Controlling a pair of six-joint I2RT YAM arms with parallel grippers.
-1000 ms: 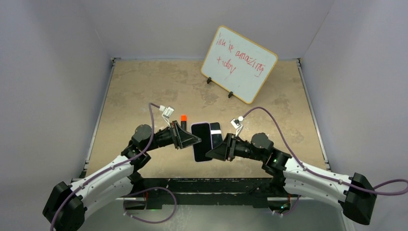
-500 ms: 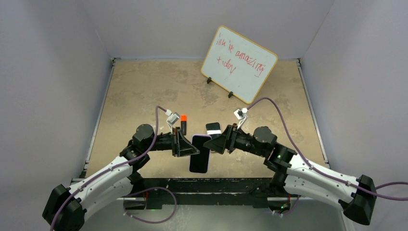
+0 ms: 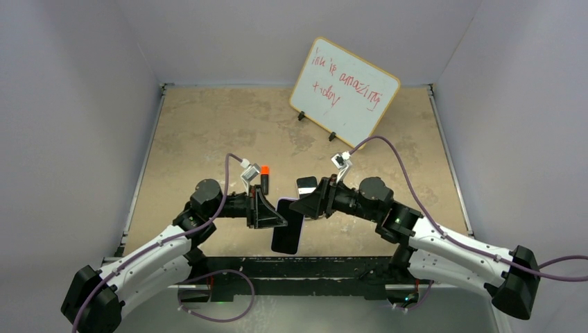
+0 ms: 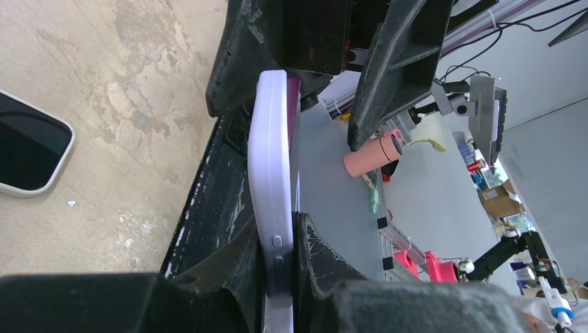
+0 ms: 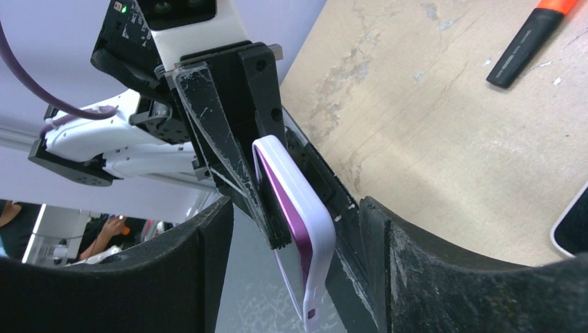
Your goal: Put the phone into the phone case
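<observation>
The lavender phone case (image 3: 286,237) is held edge-on above the table's near edge, with a magenta band along its inner side (image 5: 295,201). My left gripper (image 3: 277,216) is shut across its thin depth; in the left wrist view (image 4: 277,229) the fingers pinch the case (image 4: 272,152). My right gripper (image 3: 305,207) is open, and its fingers (image 5: 208,257) stand either side of the case's free end without touching it. The phone (image 3: 306,184), with a black screen and pale edge, lies flat on the table beside them. It also shows in the left wrist view (image 4: 28,149) and the right wrist view (image 5: 574,225).
A black marker with an orange cap (image 3: 264,177) lies just left of the phone; the right wrist view shows it too (image 5: 530,43). A whiteboard with red writing (image 3: 344,91) stands on feet at the back. The black front rail (image 3: 291,267) runs under the case.
My left gripper has carried the case toward the near edge. My right gripper has swung from the case's near right side up to its far end. The phone lies in much the same place.
</observation>
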